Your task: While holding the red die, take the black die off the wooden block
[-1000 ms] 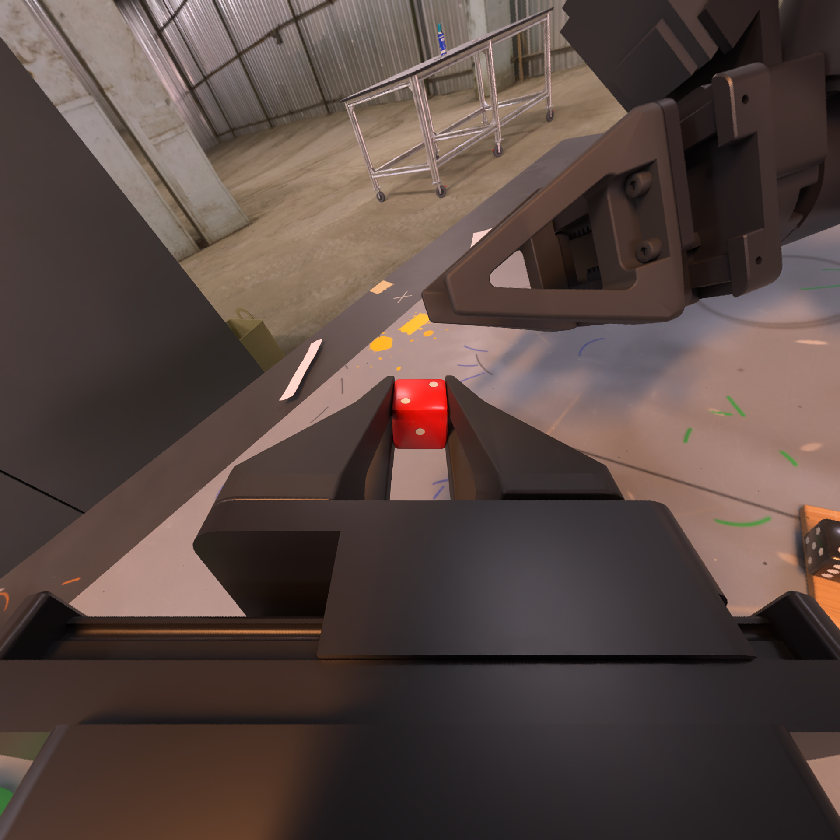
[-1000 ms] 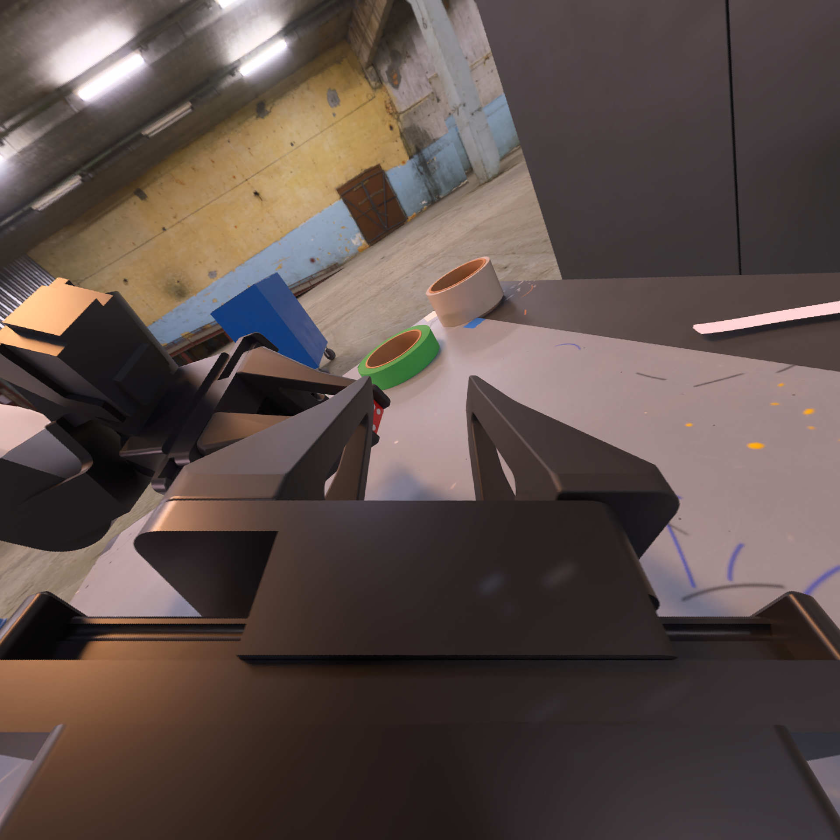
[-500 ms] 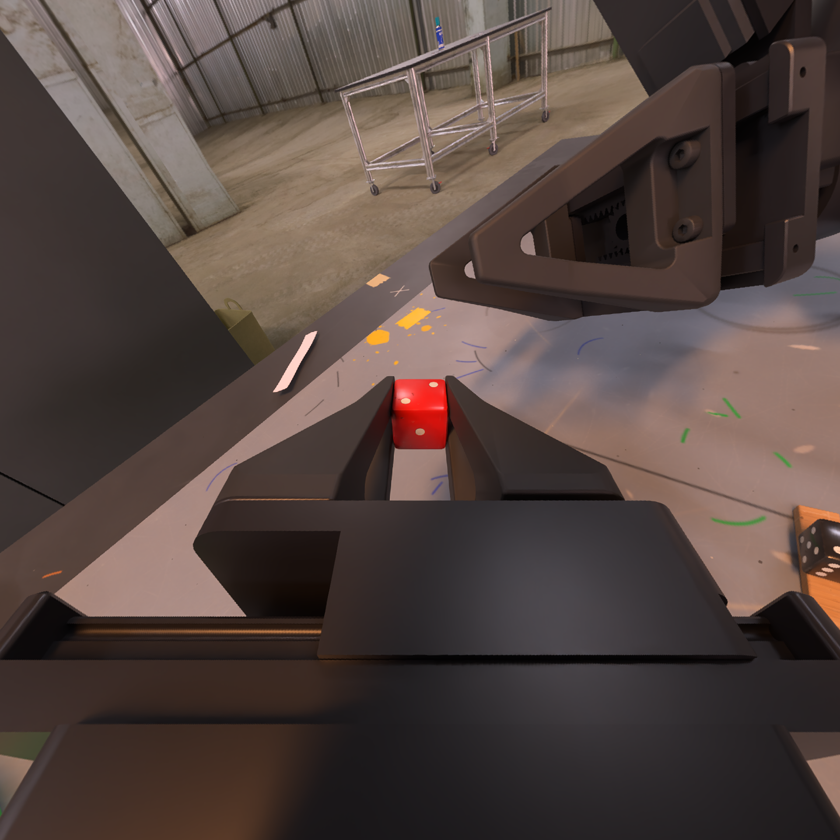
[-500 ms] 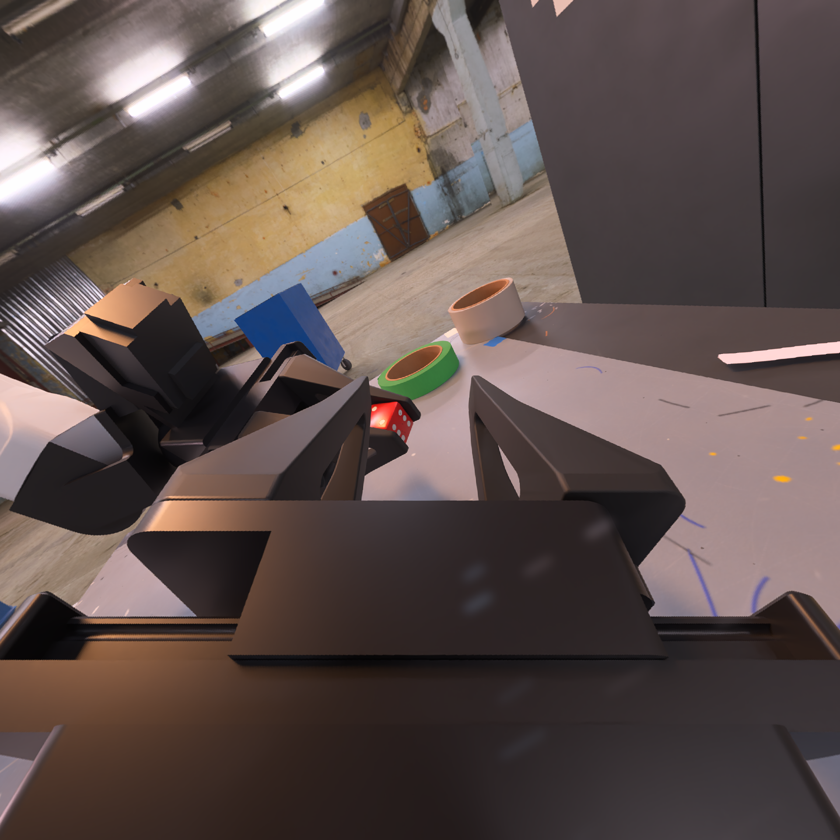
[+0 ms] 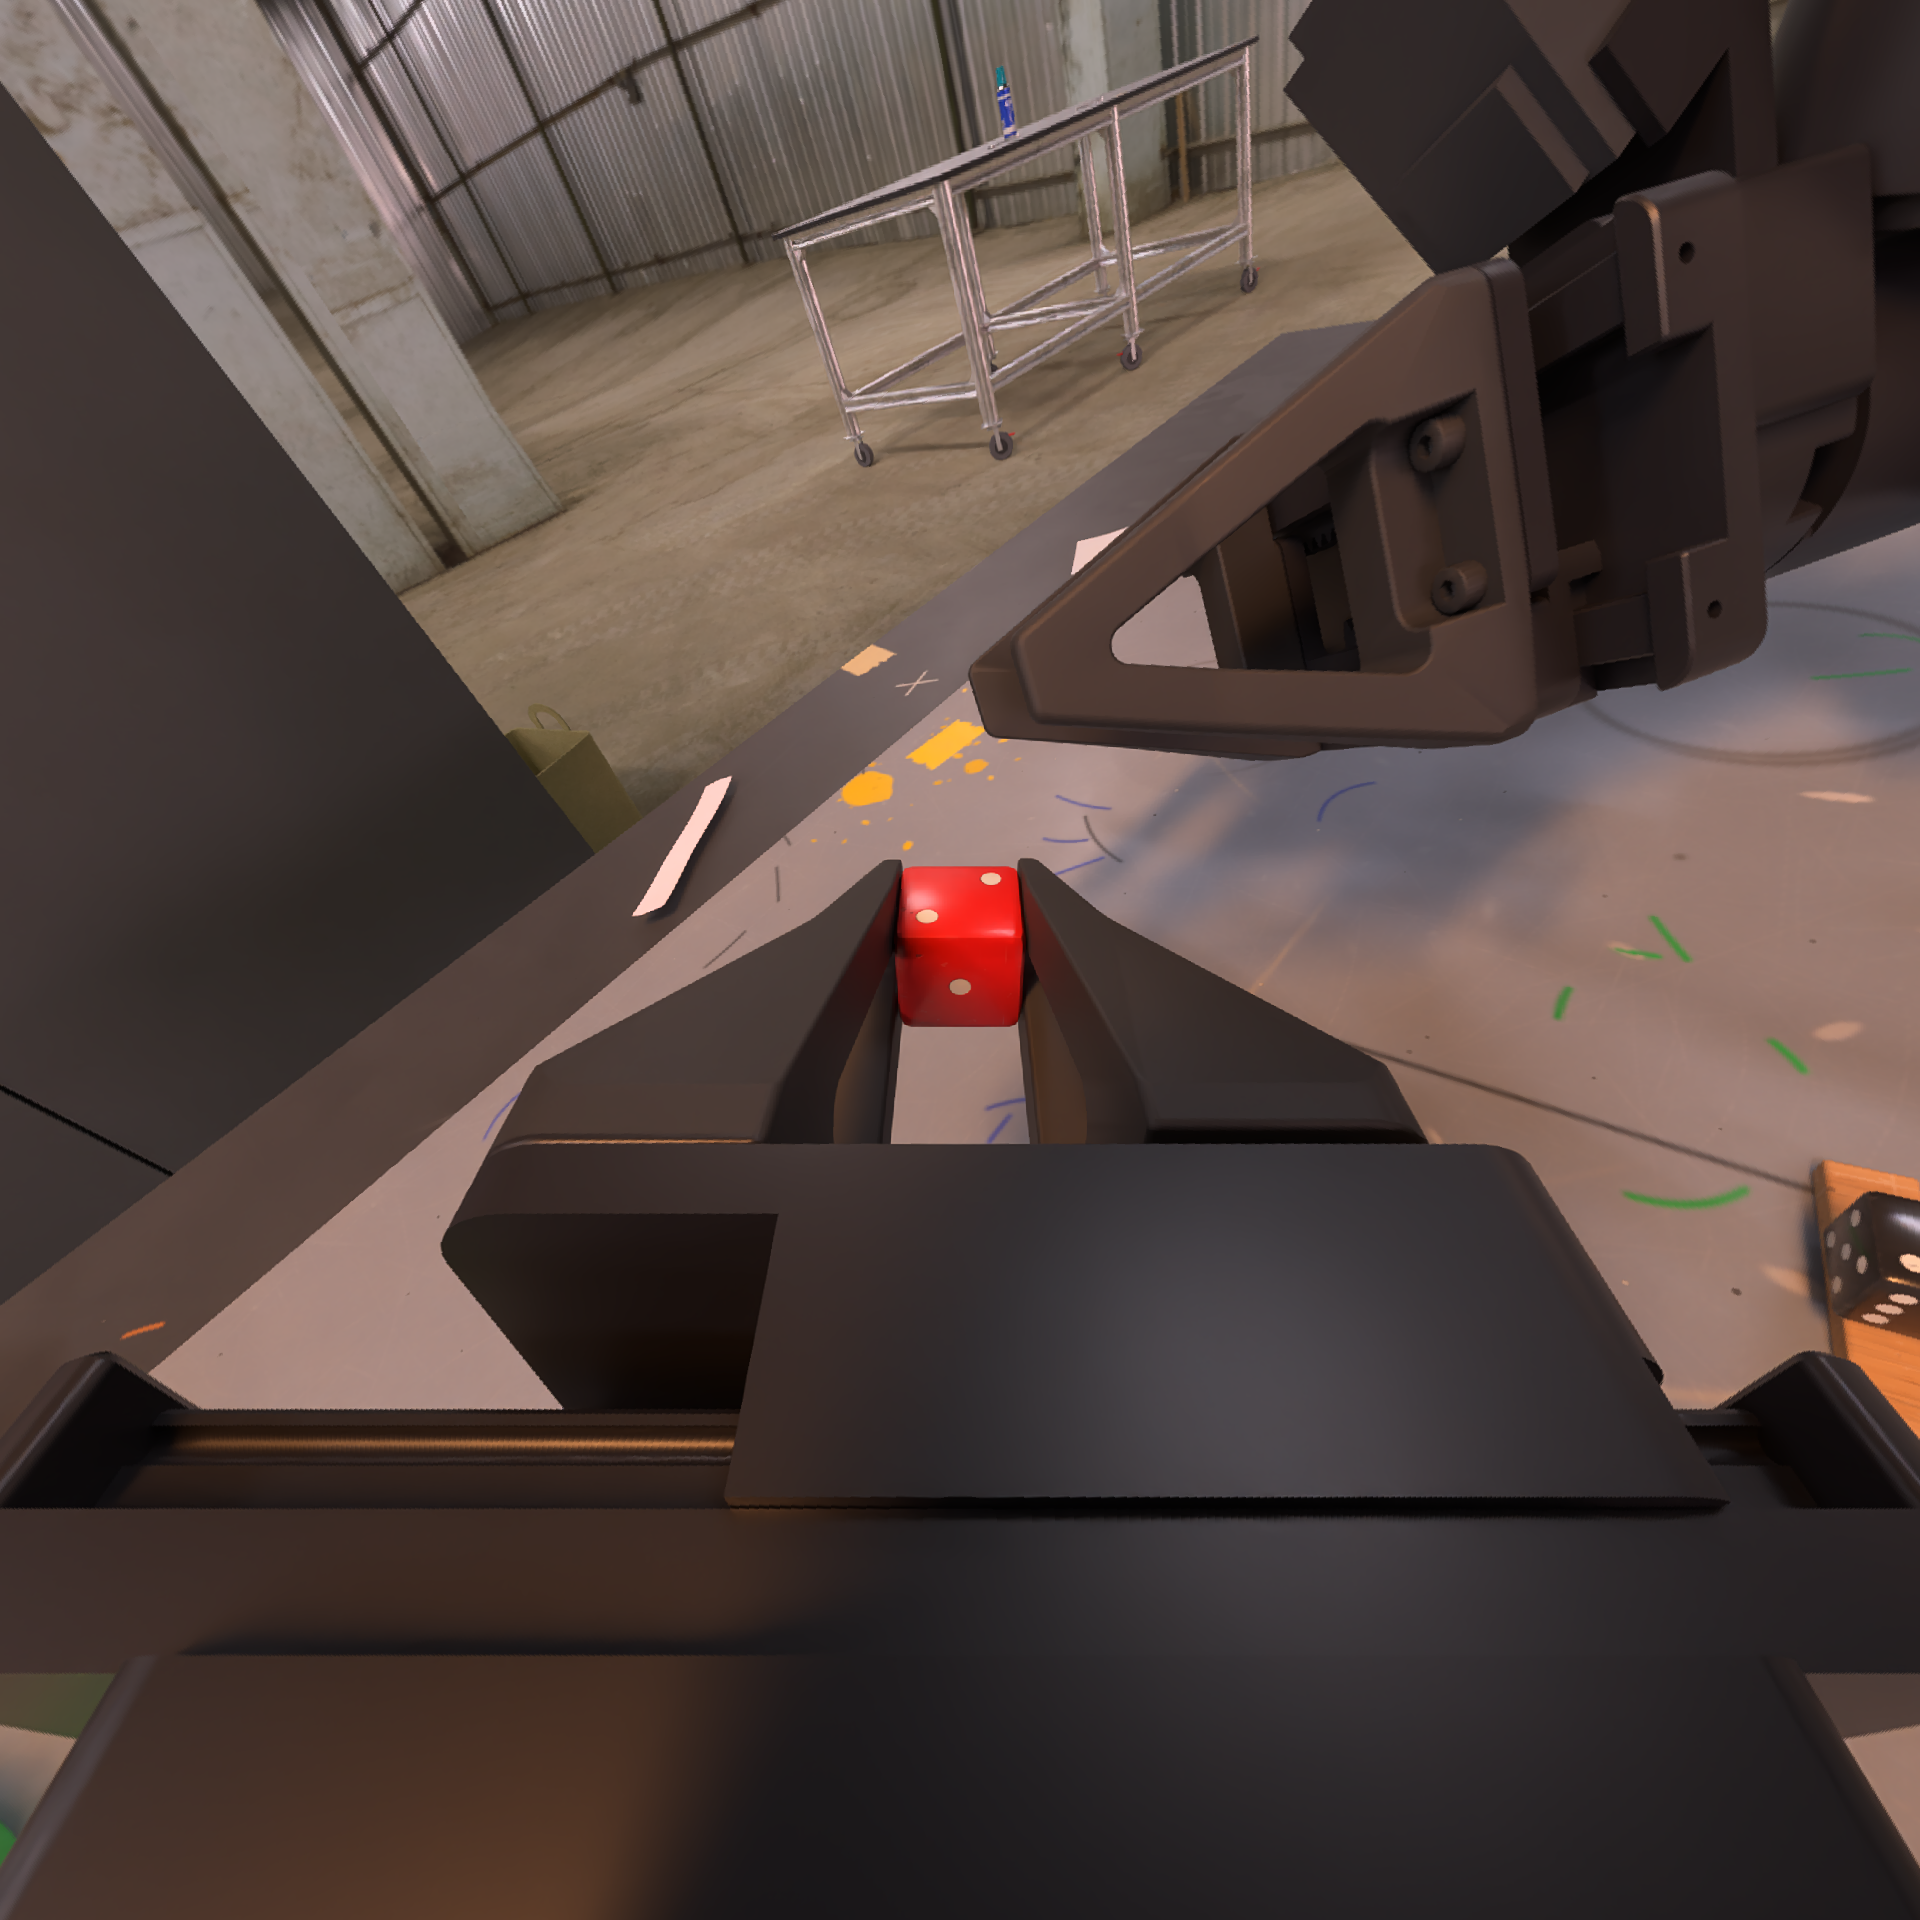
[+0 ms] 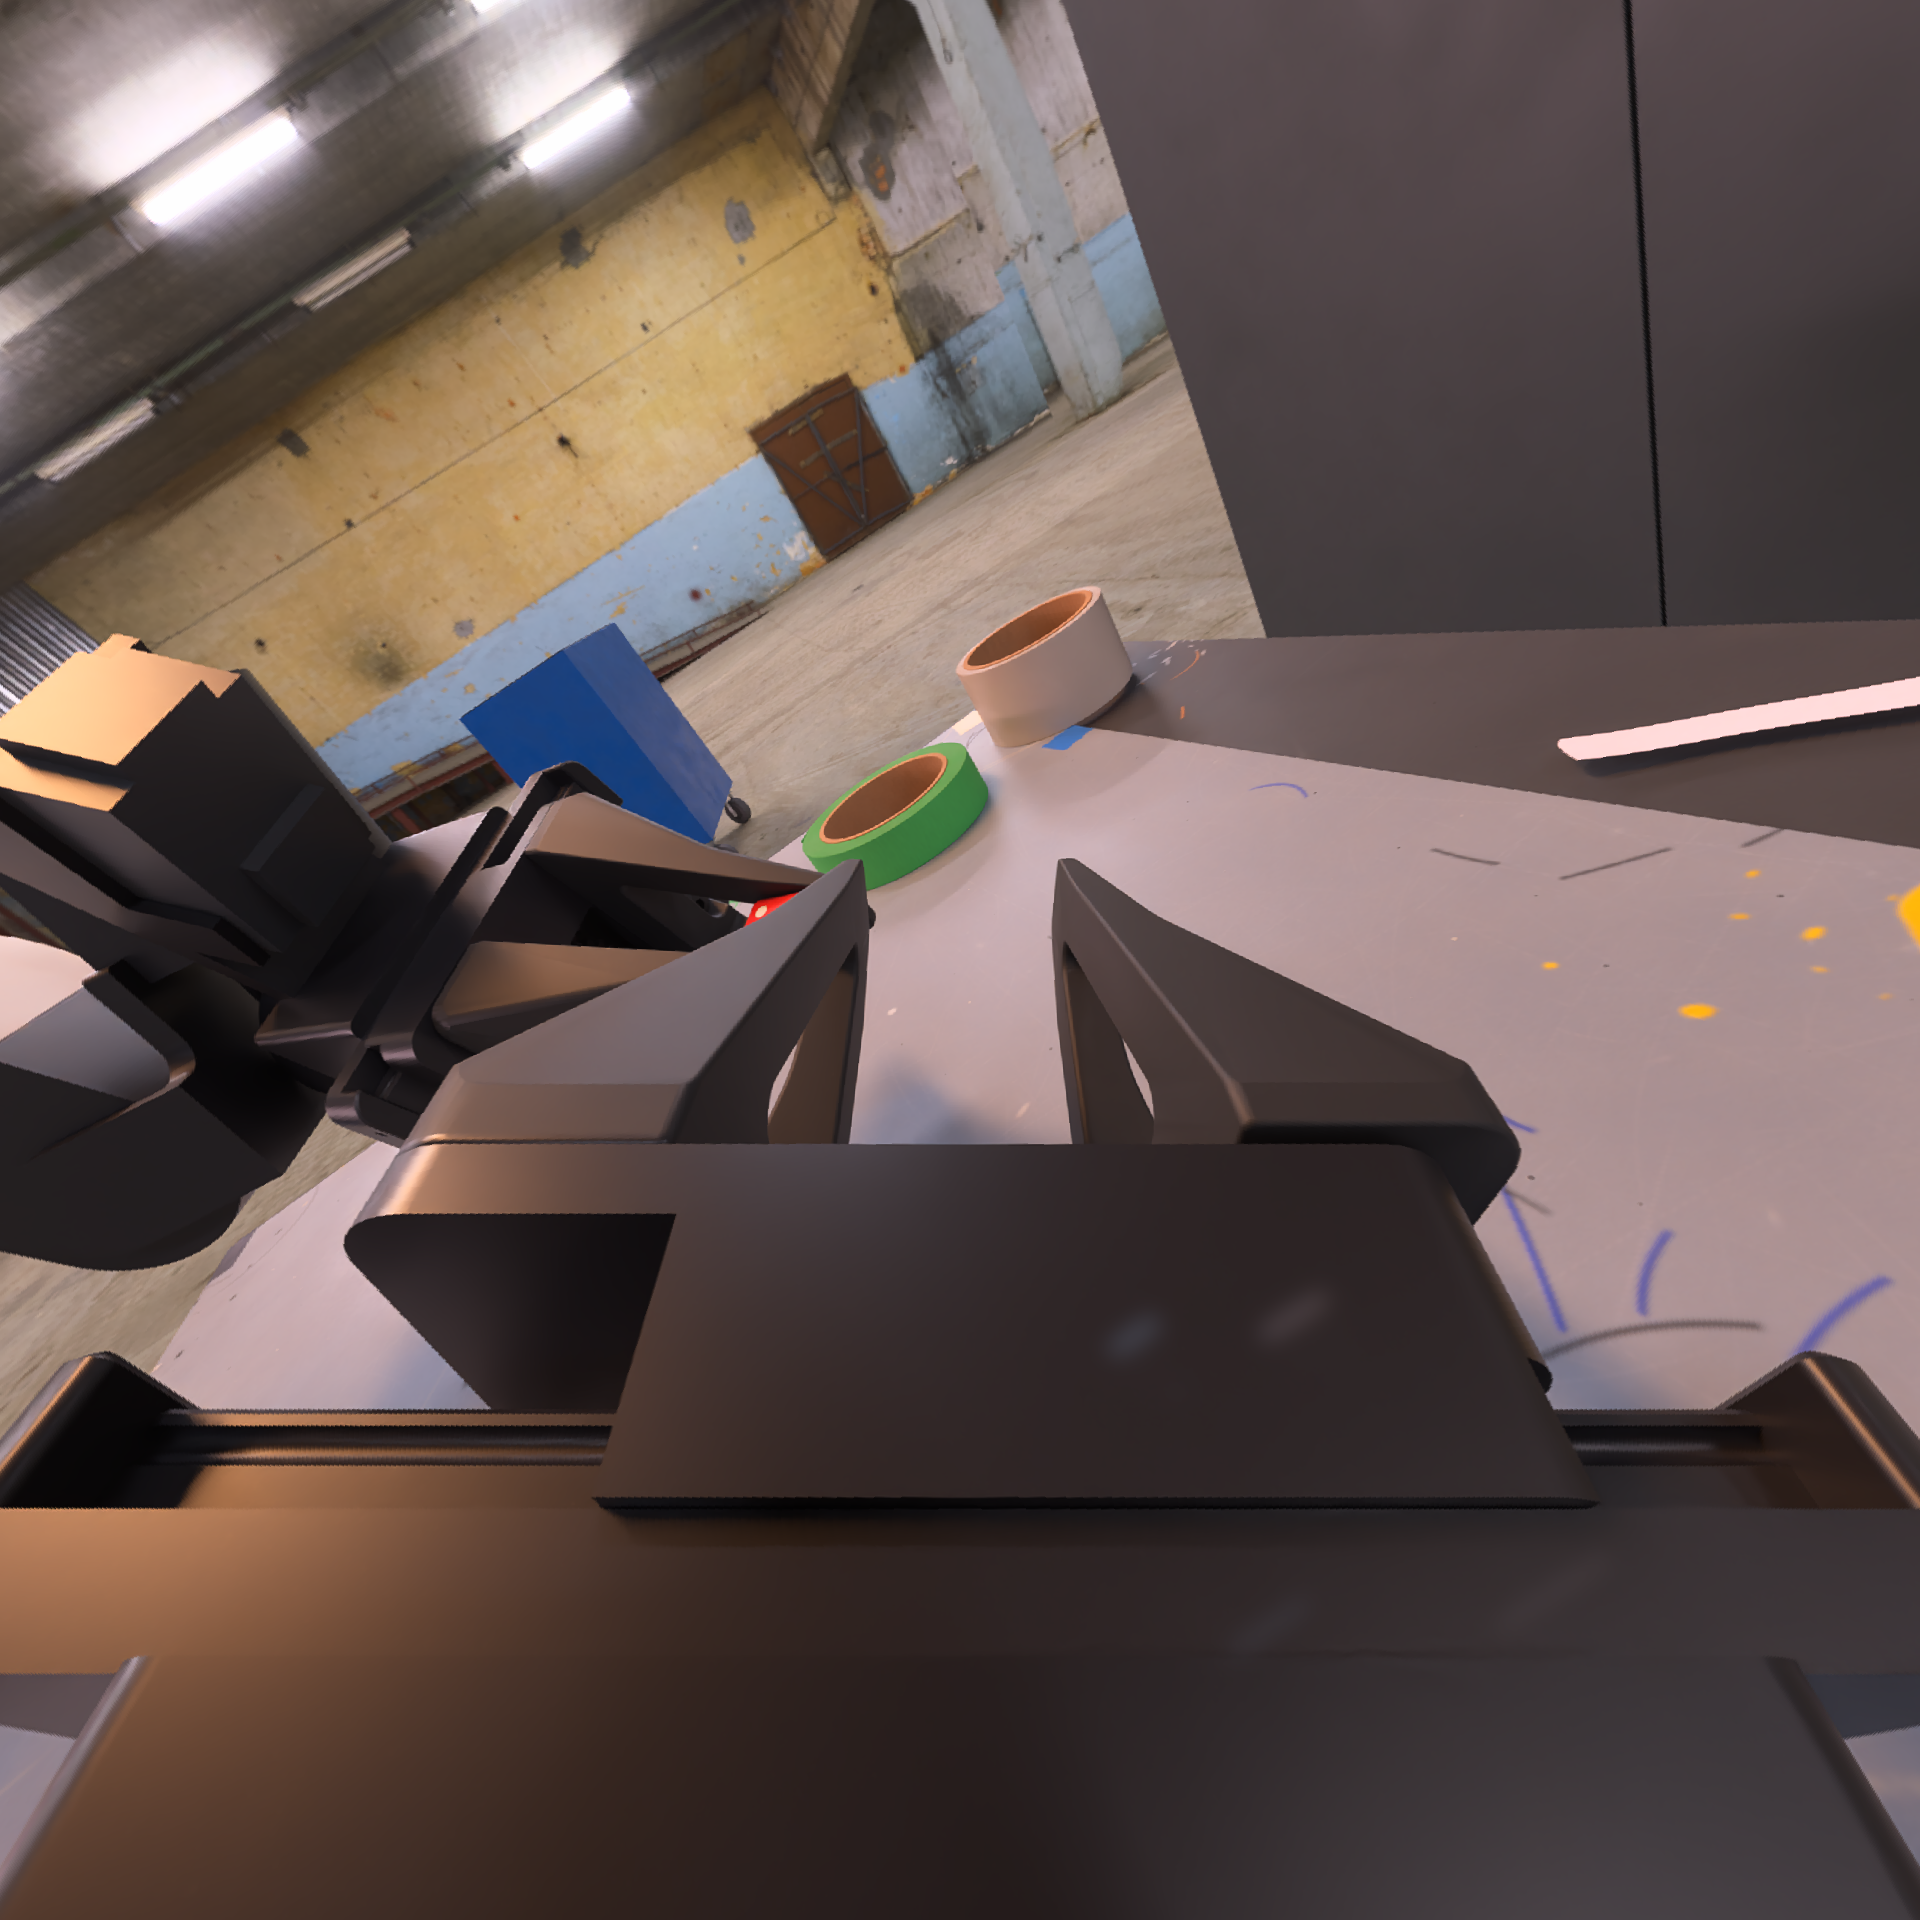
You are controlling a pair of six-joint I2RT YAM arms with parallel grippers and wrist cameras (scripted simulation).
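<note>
In the left wrist view, the left gripper (image 5: 959, 914) is clamped on the red die (image 5: 959, 945), a fingertip pressed against each side of it, above the grey table (image 5: 1403, 935). To the right of the red die, at the frame edge, the black die (image 5: 1875, 1273) sits on the wooden block (image 5: 1860, 1195). The right gripper (image 5: 1039, 686) hangs above and right of the red die. In the right wrist view, the right gripper (image 6: 958, 883) stands partly open, holding nothing; left of it a sliver of red die (image 6: 764, 912) shows in the left gripper (image 6: 779, 904). Beyond lie a green tape roll (image 6: 899, 810) and a beige tape roll (image 6: 1044, 665).
</note>
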